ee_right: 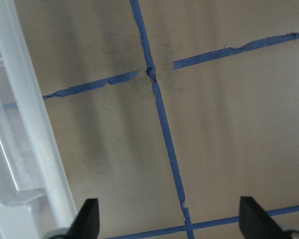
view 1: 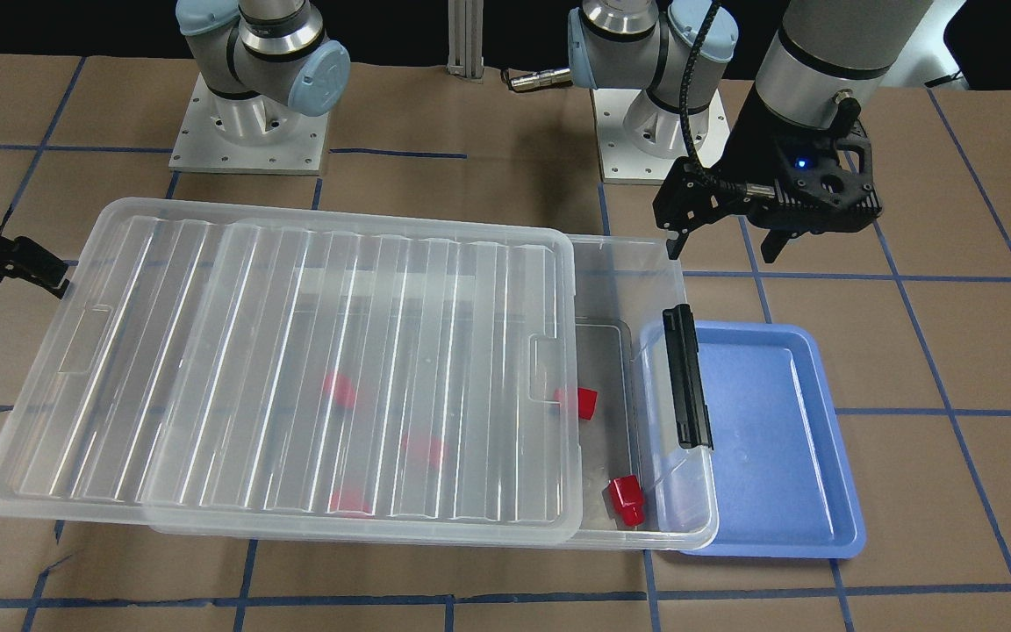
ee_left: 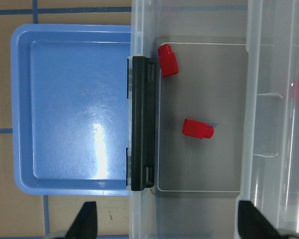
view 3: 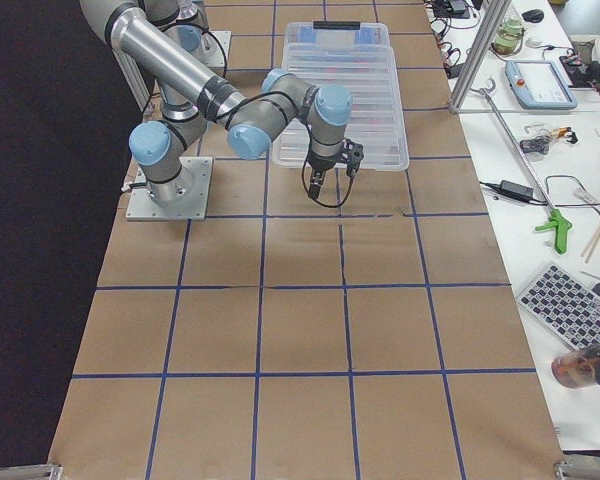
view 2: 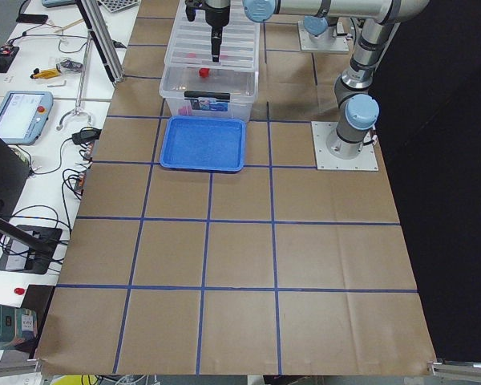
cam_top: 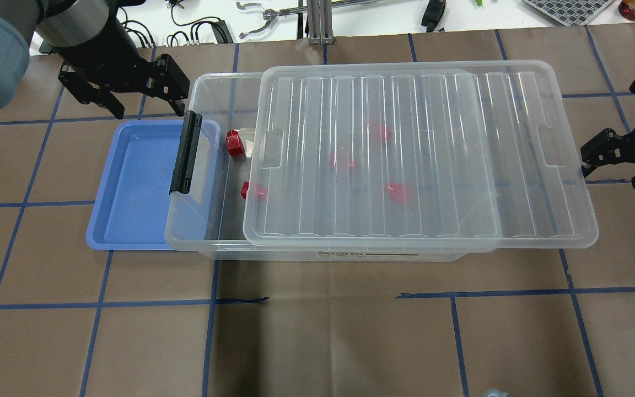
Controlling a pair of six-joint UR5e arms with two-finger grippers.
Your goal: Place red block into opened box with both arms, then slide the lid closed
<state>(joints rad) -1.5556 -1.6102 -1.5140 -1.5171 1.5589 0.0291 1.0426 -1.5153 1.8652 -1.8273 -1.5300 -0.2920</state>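
The clear box (cam_top: 196, 242) lies across the table with its black bar (cam_top: 185, 153) at my left end. The ribbed lid (cam_top: 416, 154) covers most of it and overhangs the far right end, leaving a strip by the bar uncovered. Two red blocks (cam_top: 235, 143) (cam_top: 253, 191) lie on the box floor in that strip, also seen from the left wrist (ee_left: 168, 60) (ee_left: 198, 129). More red shapes blur under the lid (view 1: 295, 369). My left gripper (cam_top: 149, 110) hangs open and empty above the bar end. My right gripper (cam_top: 611, 177) is open and empty just off the lid's right edge.
A blue tray (cam_top: 135, 187) sits against the box's bar end, partly tucked under it, with nothing in it. Brown paper with blue tape lines covers the table. Both arm bases (view 1: 247, 123) stand on the near side of the box. Cables and tools lie beyond the far edge.
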